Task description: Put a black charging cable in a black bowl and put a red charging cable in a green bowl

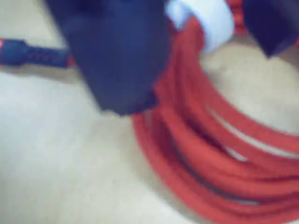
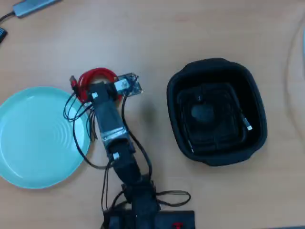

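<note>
The red charging cable (image 1: 219,154) lies coiled on the tan table, with a white band around it at the top of the wrist view. My gripper (image 1: 198,79) is open, one dark finger left of the coil's near strands and the other at the upper right. From overhead the gripper (image 2: 97,89) sits over the red charging cable (image 2: 97,75), just above the right rim of the green bowl (image 2: 33,143). The black bowl (image 2: 177,90) stands to the right, and the black charging cable (image 2: 205,113) lies coiled inside it, one silvery tip showing.
The arm's base (image 2: 143,214) is at the bottom edge, with loose thin black wires (image 2: 78,121) hanging over the green bowl's rim. A grey adapter (image 2: 33,5) lies at the top left. Bare table separates the two bowls.
</note>
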`<state>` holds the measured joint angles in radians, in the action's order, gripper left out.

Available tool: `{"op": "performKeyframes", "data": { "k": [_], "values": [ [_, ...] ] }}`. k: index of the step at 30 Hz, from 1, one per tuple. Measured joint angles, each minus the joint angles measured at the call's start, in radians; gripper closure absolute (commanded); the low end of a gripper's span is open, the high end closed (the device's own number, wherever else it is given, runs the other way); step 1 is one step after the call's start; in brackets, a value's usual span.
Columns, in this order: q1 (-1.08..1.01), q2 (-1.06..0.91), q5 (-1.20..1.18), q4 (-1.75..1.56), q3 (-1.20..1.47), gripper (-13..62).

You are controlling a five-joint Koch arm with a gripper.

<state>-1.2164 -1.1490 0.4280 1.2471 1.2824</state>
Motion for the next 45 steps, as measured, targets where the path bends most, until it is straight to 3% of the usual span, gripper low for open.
{"op": "performKeyframes", "data": {
  "k": [10,18,21,33,45],
  "values": [
    [0.006,0.123,-0.02,0.046,-0.092,26.0],
    [0.006,0.123,-0.066,0.044,-0.094,58.8],
    [0.006,0.123,-0.066,0.044,-0.092,55.5],
    [0.009,0.094,-0.149,0.018,-0.095,55.5],
    [-0.025,-0.184,-0.153,-0.037,-0.092,55.5]
  ]
}}
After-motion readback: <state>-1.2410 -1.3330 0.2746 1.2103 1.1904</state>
